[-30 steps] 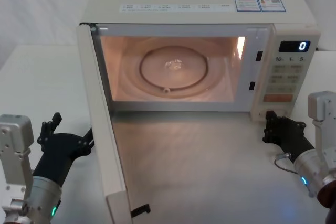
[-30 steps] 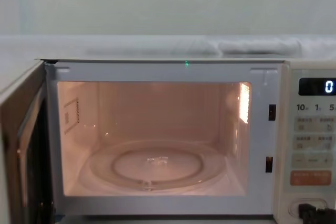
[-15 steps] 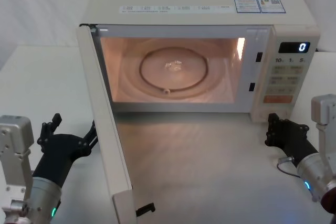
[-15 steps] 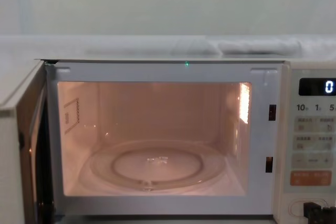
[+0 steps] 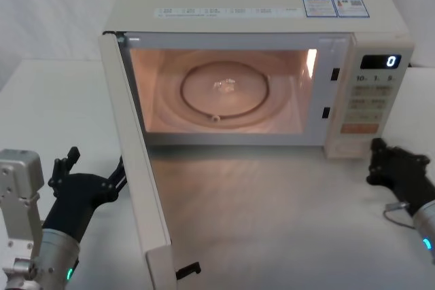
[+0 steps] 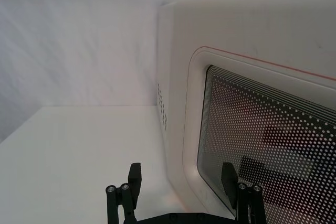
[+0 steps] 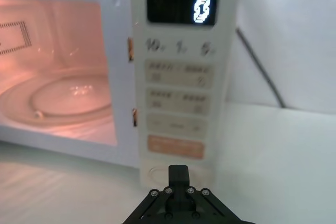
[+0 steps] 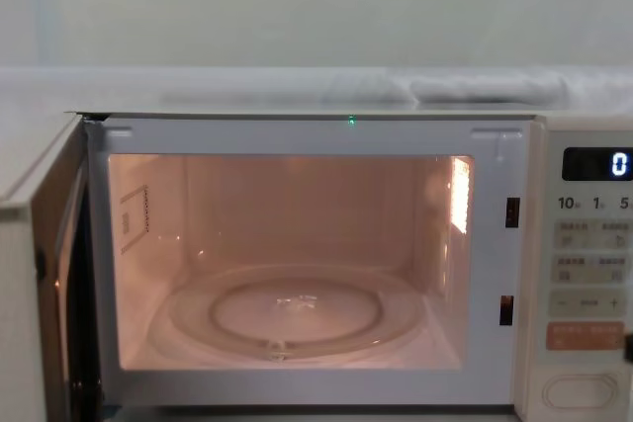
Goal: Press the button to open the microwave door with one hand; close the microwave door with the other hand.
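The microwave door (image 5: 139, 188) stands swung wide toward the worktop's front left, a stiff hinged panel best pushed flat on its outer face near the free edge by the spread-fingered left claw (image 5: 92, 174) just beside it, while the right claw (image 5: 397, 168), fingers together, sits near the button (image 8: 572, 390).
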`<state>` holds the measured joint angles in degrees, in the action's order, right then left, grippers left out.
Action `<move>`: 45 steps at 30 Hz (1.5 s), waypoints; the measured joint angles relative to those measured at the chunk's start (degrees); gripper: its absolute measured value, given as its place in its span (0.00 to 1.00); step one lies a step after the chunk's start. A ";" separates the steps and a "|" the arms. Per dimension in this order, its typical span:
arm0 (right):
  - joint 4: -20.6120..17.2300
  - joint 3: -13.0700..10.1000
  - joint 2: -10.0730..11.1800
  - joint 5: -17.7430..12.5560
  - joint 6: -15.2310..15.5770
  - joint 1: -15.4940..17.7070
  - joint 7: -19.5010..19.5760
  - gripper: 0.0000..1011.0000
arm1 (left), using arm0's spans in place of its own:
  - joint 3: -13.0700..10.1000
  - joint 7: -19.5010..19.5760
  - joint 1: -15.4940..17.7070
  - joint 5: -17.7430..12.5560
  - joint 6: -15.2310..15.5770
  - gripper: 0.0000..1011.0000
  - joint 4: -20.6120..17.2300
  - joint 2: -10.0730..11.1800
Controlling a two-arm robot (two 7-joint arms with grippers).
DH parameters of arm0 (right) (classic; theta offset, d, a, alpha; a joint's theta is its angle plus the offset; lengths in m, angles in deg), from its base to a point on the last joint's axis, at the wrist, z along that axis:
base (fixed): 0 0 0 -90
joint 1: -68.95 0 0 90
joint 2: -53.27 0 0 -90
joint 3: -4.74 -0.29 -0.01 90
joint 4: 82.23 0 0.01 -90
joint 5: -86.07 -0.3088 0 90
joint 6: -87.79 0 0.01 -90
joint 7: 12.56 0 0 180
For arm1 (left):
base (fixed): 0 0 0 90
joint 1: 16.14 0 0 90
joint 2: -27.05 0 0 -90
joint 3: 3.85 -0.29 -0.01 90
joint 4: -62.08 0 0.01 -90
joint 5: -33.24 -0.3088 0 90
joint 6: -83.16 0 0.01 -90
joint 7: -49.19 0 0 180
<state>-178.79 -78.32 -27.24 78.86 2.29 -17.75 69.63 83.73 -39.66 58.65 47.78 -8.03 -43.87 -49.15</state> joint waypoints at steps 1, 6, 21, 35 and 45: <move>-0.73 -0.29 0.15 0.01 0.05 0.36 0.13 0.00 | 0.00 0.00 0.00 0.00 0.00 0.99 0.00 0.00; -5.39 -2.49 1.20 0.26 0.21 2.91 0.75 0.00 | 0.00 0.00 0.00 0.00 0.00 0.99 0.00 0.00; -10.45 -8.07 3.62 -0.82 -1.48 6.87 -0.96 0.00 | 0.00 0.00 0.00 0.00 0.00 0.99 0.00 0.00; -7.65 -8.98 5.02 -3.89 -4.32 5.48 -4.17 0.00 | 0.00 -0.01 0.00 0.00 0.00 0.99 0.00 0.00; -5.29 -8.30 6.62 -6.20 -5.03 4.37 -6.12 0.00 | 0.00 -0.01 0.00 0.00 0.00 0.99 0.00 0.00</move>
<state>-184.08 -86.62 -20.62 72.66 -2.74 -13.37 63.51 83.73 -39.67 58.65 47.78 -8.03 -43.87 -49.15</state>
